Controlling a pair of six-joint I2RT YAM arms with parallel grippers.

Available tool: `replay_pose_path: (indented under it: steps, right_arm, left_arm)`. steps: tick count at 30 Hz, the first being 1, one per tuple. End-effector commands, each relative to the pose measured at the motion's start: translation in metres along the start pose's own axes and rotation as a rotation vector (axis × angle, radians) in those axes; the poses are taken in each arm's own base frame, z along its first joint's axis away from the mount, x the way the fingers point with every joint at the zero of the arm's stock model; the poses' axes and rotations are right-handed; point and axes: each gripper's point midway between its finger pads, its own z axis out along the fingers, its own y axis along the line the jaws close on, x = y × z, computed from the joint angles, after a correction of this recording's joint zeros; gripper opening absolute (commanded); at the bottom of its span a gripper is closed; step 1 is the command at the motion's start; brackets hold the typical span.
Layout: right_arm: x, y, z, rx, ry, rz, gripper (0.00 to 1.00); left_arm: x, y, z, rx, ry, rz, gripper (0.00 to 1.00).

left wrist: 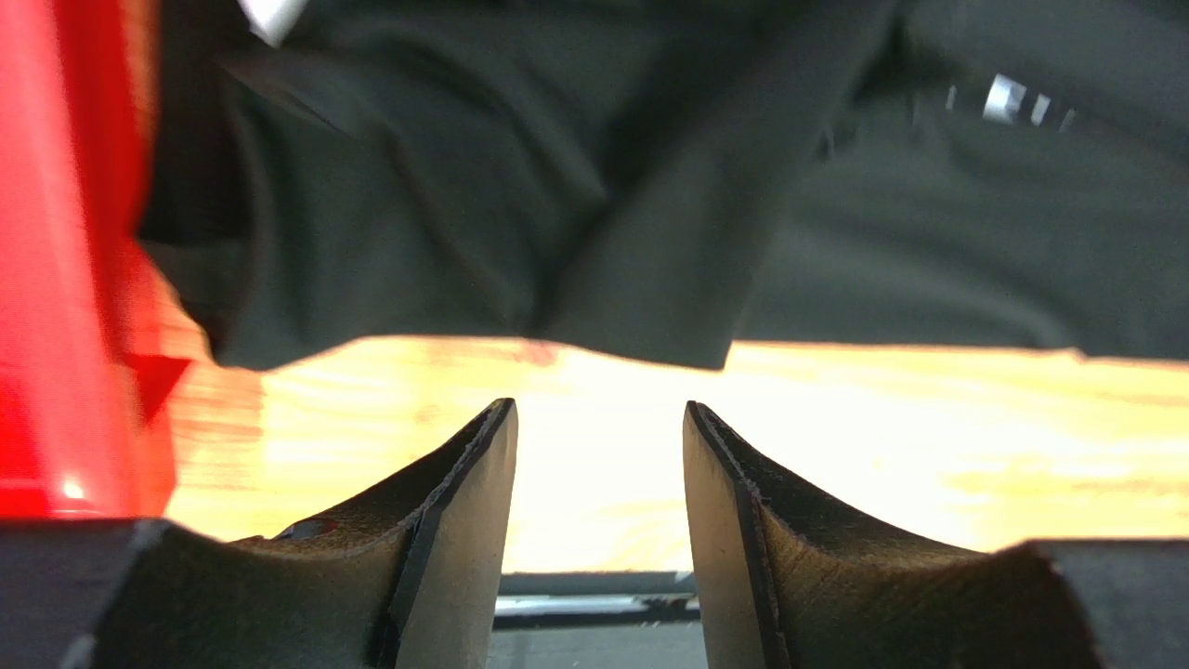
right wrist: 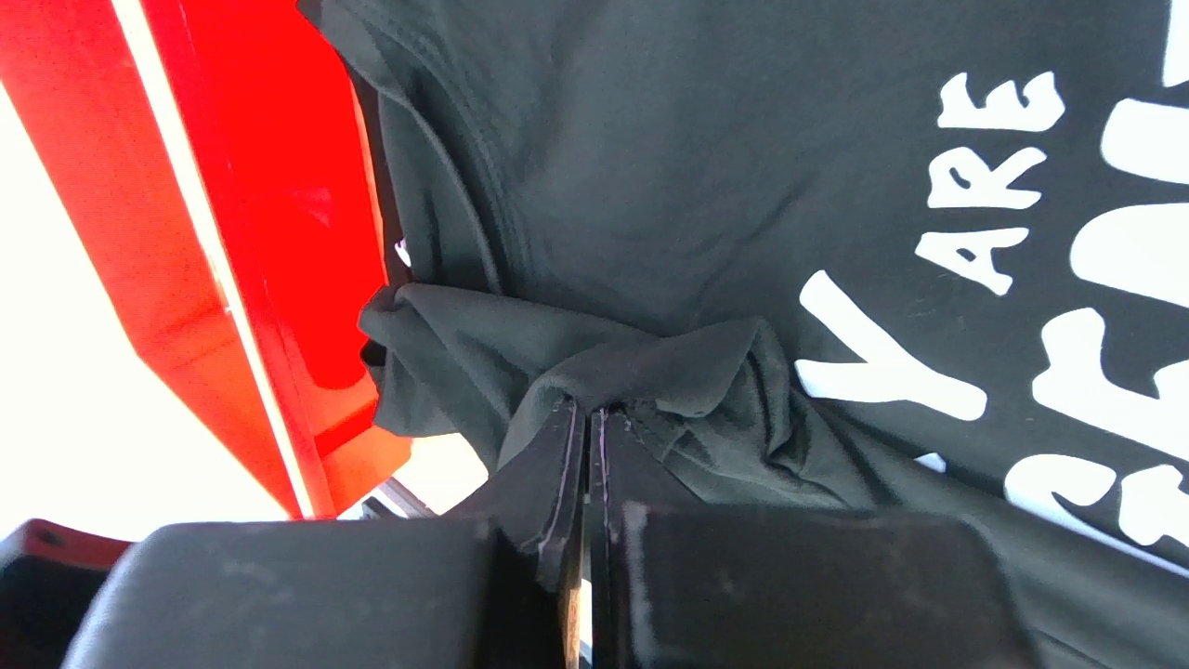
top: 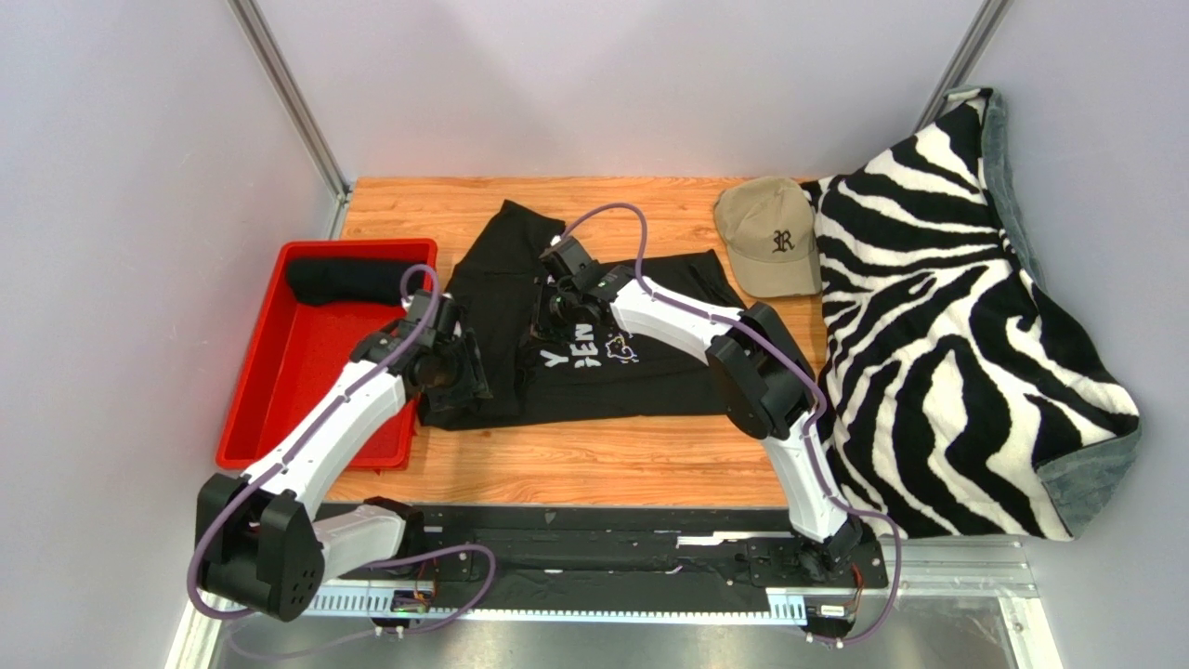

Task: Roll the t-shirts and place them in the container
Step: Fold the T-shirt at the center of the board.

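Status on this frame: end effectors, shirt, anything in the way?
Right end effector shut on a bunched fold of the black printed t-shirt. Left end effector open, empty, at shirt's near edge. Red plastic tray tight alongside.

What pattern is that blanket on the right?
The blanket has black-and-white zebra stripes, clearest from the top camera.

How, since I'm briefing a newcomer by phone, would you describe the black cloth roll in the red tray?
Find the red plastic tray at the left edge of the wooden table. Across its far end lies the black cloth roll, a tight sausage-shaped bundle, unlike the black printed t-shirt spread out beside the tray.
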Motion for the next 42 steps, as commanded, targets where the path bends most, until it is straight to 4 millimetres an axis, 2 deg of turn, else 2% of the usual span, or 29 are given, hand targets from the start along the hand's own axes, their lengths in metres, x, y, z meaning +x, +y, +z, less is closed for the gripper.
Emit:
replay_pose_path:
  steps: [1, 7, 12, 16, 21, 22, 25, 26, 28, 35, 42]
  right_arm:
    - [0.005, 0.008, -0.001, -0.031, 0.014, 0.003, 0.0]
    - [0.007, 0.003, -0.002, -0.014, 0.013, 0.0, 0.0]
    - [0.007, 0.0, -0.003, -0.005, 0.006, -0.006, 0.0]
    - [0.006, 0.002, -0.003, -0.008, 0.004, -0.013, 0.0]
    - [0.006, 0.0, -0.003, 0.0, 0.0, -0.016, 0.0]
    - [0.006, -0.001, -0.003, 0.002, 0.0, -0.018, 0.0]
    - [0.005, -0.003, -0.004, 0.01, -0.006, -0.026, 0.0]
    - [0.005, -0.002, -0.005, 0.014, -0.008, -0.031, 0.0]
    - [0.002, -0.008, -0.006, 0.032, -0.024, -0.037, 0.0]
    - [-0.006, -0.015, -0.013, 0.052, -0.057, -0.046, 0.0]
    - [-0.023, -0.018, -0.024, 0.062, -0.099, -0.057, 0.0]
  left_arm:
    - [0.011, -0.02, -0.001, 0.024, -0.04, 0.075, 0.56]
    - [0.028, -0.028, 0.012, -0.035, -0.02, 0.152, 0.6]
    - [0.023, -0.042, 0.021, -0.049, -0.044, 0.196, 0.63]
    - [0.023, -0.042, 0.034, -0.091, -0.035, 0.206, 0.62]
    - [0.019, -0.041, 0.039, -0.123, -0.056, 0.192, 0.51]
    - [0.016, -0.041, 0.039, -0.131, -0.066, 0.192, 0.4]
    - [0.01, -0.041, 0.037, -0.14, -0.087, 0.195, 0.22]
    - [0.004, -0.043, 0.034, -0.145, -0.107, 0.194, 0.1]
    - [0.0, -0.042, 0.032, -0.162, -0.116, 0.209, 0.01]
    - [-0.033, -0.055, 0.02, -0.182, -0.199, 0.207, 0.0]
    - [-0.065, -0.058, 0.022, -0.188, -0.215, 0.157, 0.0]
